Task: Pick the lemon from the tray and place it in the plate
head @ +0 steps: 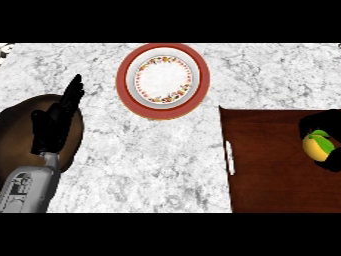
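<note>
Head view, looking steeply down on a white-grey marbled bench (165,160).

Tray (276,170): dark reddish-brown, rectangular, at the right side of the bench, running to the view's lower and right edges. A pale slot shows in its left rim.

Lemon (318,146): yellow, with a green leaf at its top, over the right part of the tray near the view's right edge. Cannot tell whether it rests on the tray surface or is raised off it.

Right robot hand (337,131): black, coming in from the right edge, fingers and thumb curled round the lemon from above and below; it encloses the fruit on its right side, so only the left face of the lemon shows.

Plate (162,80): round, red outer rim, white centre ringed with a patterned floral band. Sits at upper centre of the bench, well apart from the tray and to its upper left. Nothing lies on it.

Left robot hand (57,121): black, on a grey forearm, at the view's left, fingers straight and pointing up, holding nothing. It shows above a brown rounded object (7,135) at the left edge.
</note>
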